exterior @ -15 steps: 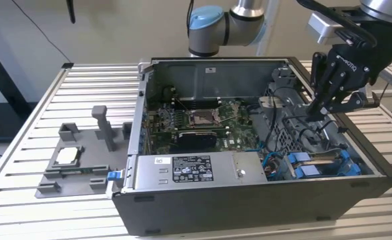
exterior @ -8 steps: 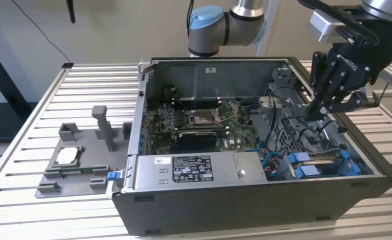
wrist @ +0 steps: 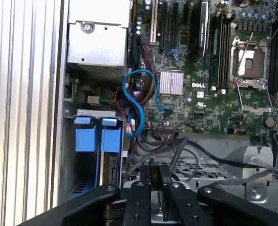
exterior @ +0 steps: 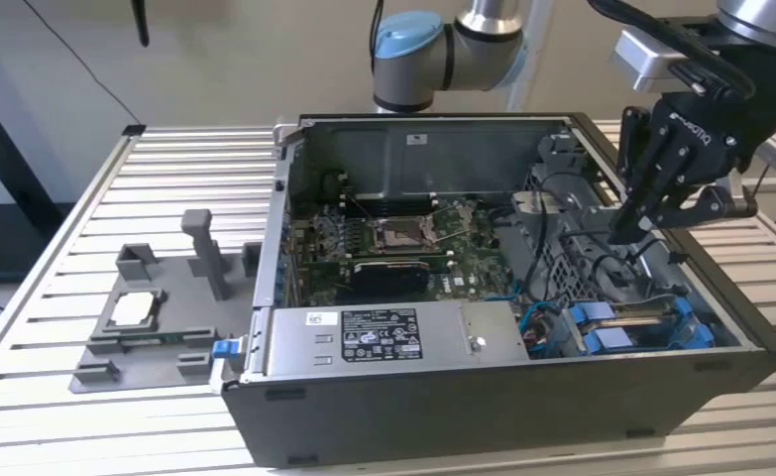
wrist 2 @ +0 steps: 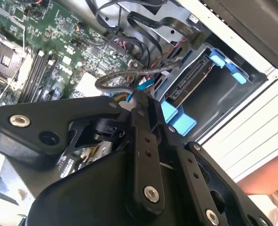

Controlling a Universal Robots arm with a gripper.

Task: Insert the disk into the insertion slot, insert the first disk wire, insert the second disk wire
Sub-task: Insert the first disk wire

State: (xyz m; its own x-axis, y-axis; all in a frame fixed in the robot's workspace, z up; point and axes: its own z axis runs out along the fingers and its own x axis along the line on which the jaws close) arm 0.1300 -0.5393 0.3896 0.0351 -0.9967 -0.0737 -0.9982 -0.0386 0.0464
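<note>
The disk (exterior: 641, 315), silver-grey in its blue carrier, sits inside the insertion slot (exterior: 562, 342), the grey drive bay at the case's front corner on the exterior view's right. Both wrist views show it there too: disk (wrist 2: 190, 82) and disk (wrist: 112, 167), with the blue carrier tabs (wrist: 84, 140) sticking out. My gripper (exterior: 629, 230) hangs just above the case, behind the bay. Its fingers are pressed together on the end of a dark disk wire (wrist 2: 129, 75), with coloured strands showing at the gripper (wrist 2: 135, 100). Black cables rise toward the gripper (wrist: 154, 167).
The open computer case holds a motherboard (exterior: 388, 248), a grey labelled power-supply box (exterior: 361, 337) at the front and a looped blue cable (wrist: 139, 94). A grey fixture (exterior: 150, 317) stands on the slatted table (exterior: 44, 416). A person's arm (wrist 2: 270, 179) shows beside the case.
</note>
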